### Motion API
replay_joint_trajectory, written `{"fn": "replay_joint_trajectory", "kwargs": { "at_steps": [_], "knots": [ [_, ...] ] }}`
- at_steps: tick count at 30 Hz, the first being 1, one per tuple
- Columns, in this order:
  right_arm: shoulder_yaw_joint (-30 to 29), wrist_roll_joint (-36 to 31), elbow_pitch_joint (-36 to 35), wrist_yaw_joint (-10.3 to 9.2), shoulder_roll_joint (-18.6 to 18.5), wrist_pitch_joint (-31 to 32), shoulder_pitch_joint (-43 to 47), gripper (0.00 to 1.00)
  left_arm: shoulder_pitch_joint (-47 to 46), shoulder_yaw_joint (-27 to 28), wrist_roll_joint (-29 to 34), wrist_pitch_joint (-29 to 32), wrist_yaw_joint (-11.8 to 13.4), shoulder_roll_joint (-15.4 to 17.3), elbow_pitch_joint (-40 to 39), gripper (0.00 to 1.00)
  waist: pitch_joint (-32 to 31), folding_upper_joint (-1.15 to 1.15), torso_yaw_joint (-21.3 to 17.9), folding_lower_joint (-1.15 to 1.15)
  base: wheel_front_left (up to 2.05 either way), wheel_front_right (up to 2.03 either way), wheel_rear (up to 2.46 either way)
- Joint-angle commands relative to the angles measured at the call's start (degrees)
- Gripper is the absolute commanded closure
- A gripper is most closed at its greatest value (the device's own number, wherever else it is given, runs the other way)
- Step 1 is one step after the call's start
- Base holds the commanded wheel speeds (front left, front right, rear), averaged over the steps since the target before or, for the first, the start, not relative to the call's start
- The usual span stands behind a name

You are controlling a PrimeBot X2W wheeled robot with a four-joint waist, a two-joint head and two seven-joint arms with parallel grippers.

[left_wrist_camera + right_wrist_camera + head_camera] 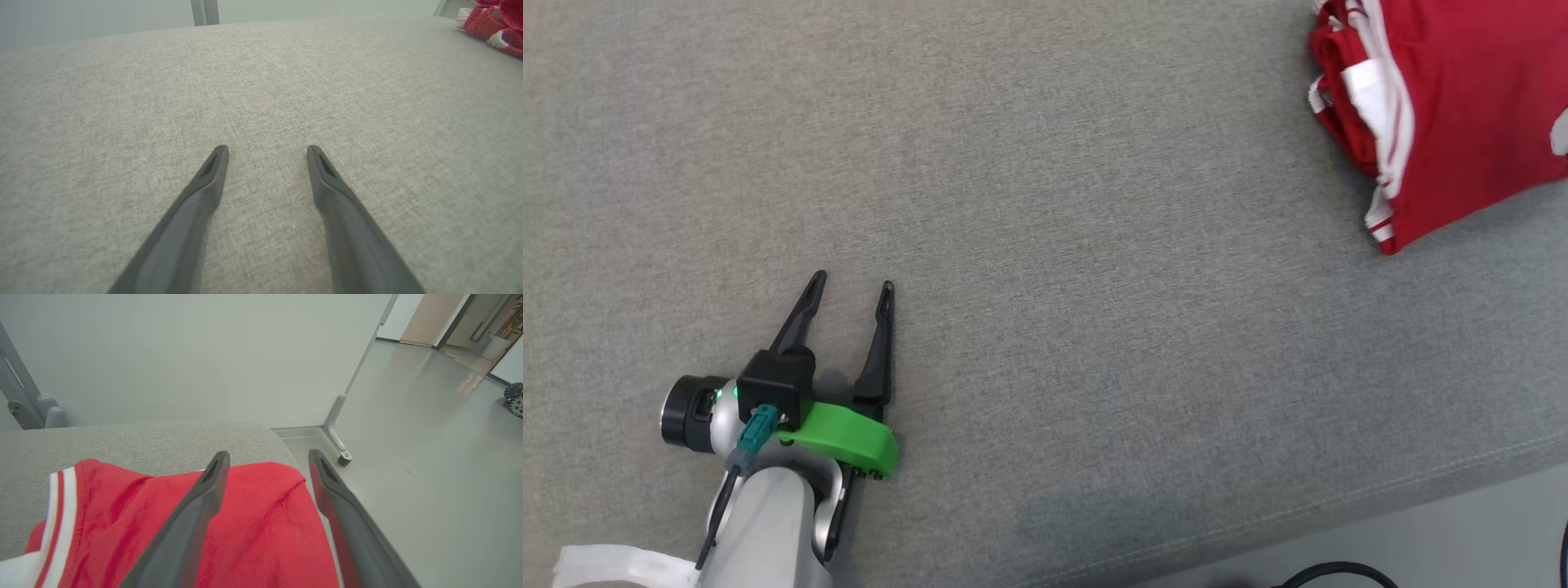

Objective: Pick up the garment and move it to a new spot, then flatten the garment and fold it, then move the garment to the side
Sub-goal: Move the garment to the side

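The garment (pixel 1462 106) is red with white stripes and lies folded at the far right of the grey cushioned surface (pixel 1045 245). From the left wrist it shows as a red bundle (pixel 496 24) at the top right. My left gripper (pixel 849 290) rests open at the lower left, well away from the cloth, with bare fabric between its fingers (pixel 267 151). My right gripper (pixel 269 455) hangs open just above the garment (pixel 245 531) near the surface's corner; nothing is pinched between its fingers.
The grey surface's front edge (pixel 1339 510) runs along the lower right, with floor and a dark cable (pixel 1339 572) beyond. In the right wrist view, a white partition panel with a metal foot (pixel 341 451) stands behind the surface, and open floor (pixel 429 457) lies to the right.
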Motion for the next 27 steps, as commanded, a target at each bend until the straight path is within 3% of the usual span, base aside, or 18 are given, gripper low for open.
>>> {"fn": "replay_joint_trajectory", "kwargs": {
  "at_steps": [1, 5, 9, 17, 27],
  "knots": [
    [-1.43, -1.46, -0.36, -0.04, 0.84, -0.13, 0.79, 0.00, 0.93, 1.02, 0.24, 0.48, 0.64, 1.09, 1.81, 0.00, 1.60, -0.01, 1.97, 0.00, 0.00, 0.00, 0.00],
    [-7.28, -6.10, -3.98, -0.04, 4.64, -0.13, 4.51, 0.00, 2.10, 1.90, -0.06, 0.59, 0.89, 1.21, 2.04, 0.00, 0.67, -0.01, 2.19, 0.00, 0.00, 0.00, 0.00],
    [-9.57, -9.45, -11.59, -0.05, 8.77, -0.13, 9.88, 0.00, 2.74, 2.33, -0.40, 0.55, 1.17, 0.85, 1.72, 0.00, -1.28, -0.01, 2.18, 0.00, 0.00, 0.00, 0.00],
    [-5.42, -11.40, -25.81, -0.05, 16.83, -0.13, 23.87, 0.00, 3.82, 3.24, -1.38, 0.24, 2.16, 0.00, 0.57, 0.00, -6.66, -0.01, 2.42, 0.00, 0.00, 0.00, 0.00],
    [-5.30, -11.65, -32.76, -0.05, 23.23, -0.13, 35.12, 0.00, 6.18, 6.28, -3.17, 0.24, 3.10, -0.26, 0.68, 0.00, -11.84, -0.01, 4.12, 0.00, 0.00, 0.00, 0.00]
  ]
}}
